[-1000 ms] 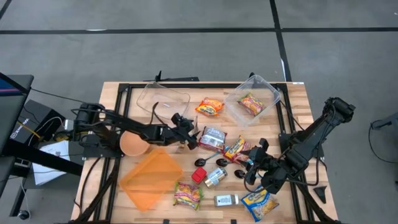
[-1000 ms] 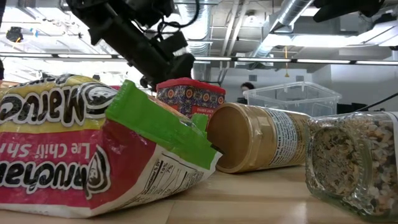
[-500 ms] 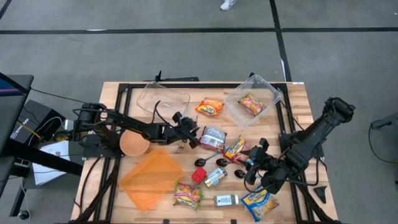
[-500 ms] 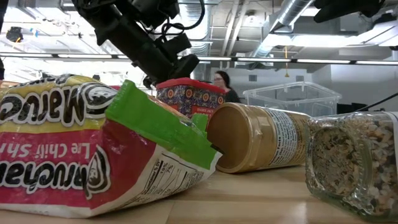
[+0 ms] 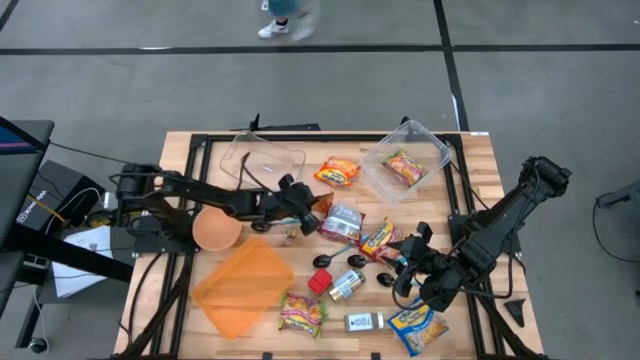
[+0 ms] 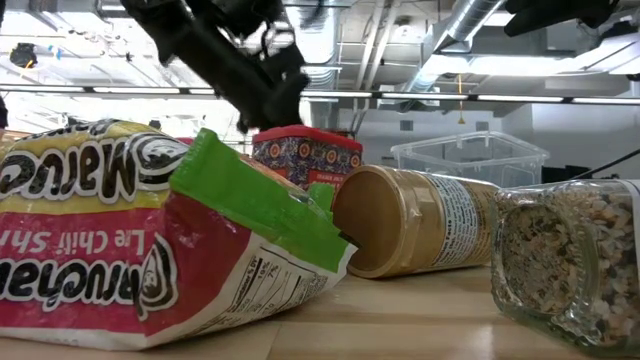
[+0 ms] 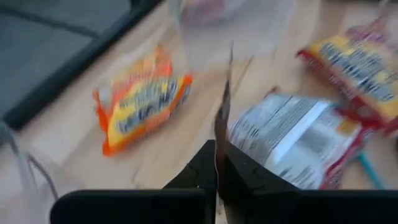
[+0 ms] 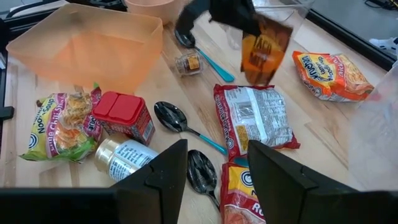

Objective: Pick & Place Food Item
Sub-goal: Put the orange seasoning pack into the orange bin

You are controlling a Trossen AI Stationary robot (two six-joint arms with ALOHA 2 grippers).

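At the left of the wooden table (image 5: 180, 150), seen from above, the left arm reaches over an orange bowl (image 5: 215, 231), with an orange tray (image 5: 243, 287) lying nearer the front edge. The left gripper (image 5: 303, 204) sits just right of the bowl, near the table's centre; its fingers (image 7: 211, 168) are pressed together on a flat orange packet (image 8: 262, 53), which hangs edge-down from them above the table surface. Directly beside the gripper lies a silver-and-red packet (image 5: 342, 222), flat on the wood. Behind it rest an orange noodle packet (image 5: 337, 172) and a clear container (image 5: 405, 160) holding another packet; a second clear container (image 5: 262, 160) stands behind the left gripper. Toward the front lie a red-lidded tin (image 5: 319, 281), a jar on its side (image 5: 347, 284) and several dark spoons (image 8: 176, 121). At the right, the right gripper (image 5: 408, 268) hovers near the front right area with its fingers (image 8: 161, 171) moderately spread and nothing between them.
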